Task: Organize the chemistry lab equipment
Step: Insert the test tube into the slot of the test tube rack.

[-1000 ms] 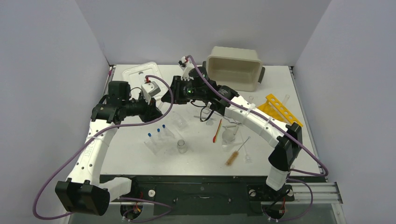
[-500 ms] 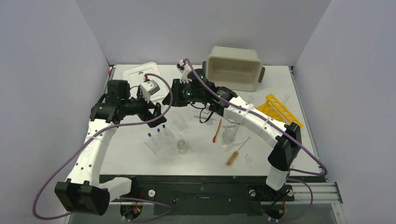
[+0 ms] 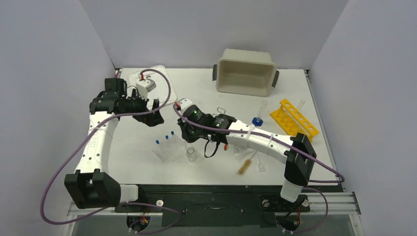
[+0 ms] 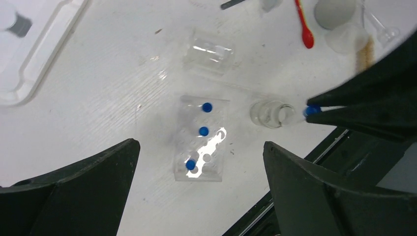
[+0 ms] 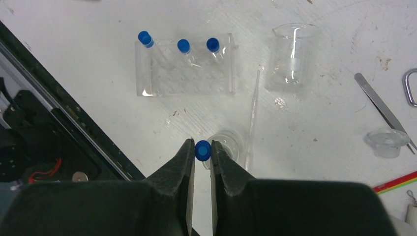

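Right gripper (image 5: 202, 147) closed on blue-capped tube (image 5: 202, 151), held over vial (image 5: 230, 141) just beside rack (image 5: 184, 76), near table's (image 3: 137, 162) near edge. Three tubes (image 5: 183, 45) seated in rack. Tube to be aligned over free hole, kept vertical, lowered fully before release. Left gripper (image 4: 199, 147) wide open, empty.

Right wrist view: only the blue cap of the tube (image 5: 202, 150) shows, its body hidden between the fingers (image 5: 179, 169); the spatula (image 5: 396, 181) is cut by the lower right edge. Left wrist view: the white lid (image 4: 29, 54) runs off the upper left.
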You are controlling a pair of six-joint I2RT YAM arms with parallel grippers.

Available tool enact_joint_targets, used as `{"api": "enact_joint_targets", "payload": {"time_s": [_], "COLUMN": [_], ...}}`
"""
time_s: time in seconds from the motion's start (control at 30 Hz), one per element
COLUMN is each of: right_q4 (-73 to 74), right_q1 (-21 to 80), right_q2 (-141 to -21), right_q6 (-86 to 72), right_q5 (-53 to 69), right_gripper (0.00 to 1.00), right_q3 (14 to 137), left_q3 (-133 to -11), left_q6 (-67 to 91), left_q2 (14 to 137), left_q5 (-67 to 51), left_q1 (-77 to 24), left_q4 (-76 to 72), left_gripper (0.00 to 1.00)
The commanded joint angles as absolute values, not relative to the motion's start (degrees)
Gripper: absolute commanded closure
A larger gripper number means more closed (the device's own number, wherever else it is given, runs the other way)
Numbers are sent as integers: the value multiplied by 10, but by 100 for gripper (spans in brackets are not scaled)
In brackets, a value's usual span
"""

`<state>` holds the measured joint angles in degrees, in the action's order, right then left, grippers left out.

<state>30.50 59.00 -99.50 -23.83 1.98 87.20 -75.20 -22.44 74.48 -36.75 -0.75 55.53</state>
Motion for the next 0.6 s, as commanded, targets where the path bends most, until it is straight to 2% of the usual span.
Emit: {"api": "enact_joint_targets", "payload": {"time_s": [0.0, 0.2, 0.57], "right_q4": [270, 209, 147], "right_q1": [626, 656, 660], "right_q2": [-963, -988, -1048], "right_q6": [-169, -126, -115], "right_q5": [-64, -102, -89], "right_gripper": [100, 100, 100], "right_q3": [855, 850, 884], "left_q3": [-800, -787, -740], "left_q6": [-223, -207, -204], "left_q2": [764, 777, 797], "left_q5": [-380, -361, -328], "left_q1": [65, 125, 139], "left_q4": [579, 554, 514], "left_gripper": [4, 3, 4]}}
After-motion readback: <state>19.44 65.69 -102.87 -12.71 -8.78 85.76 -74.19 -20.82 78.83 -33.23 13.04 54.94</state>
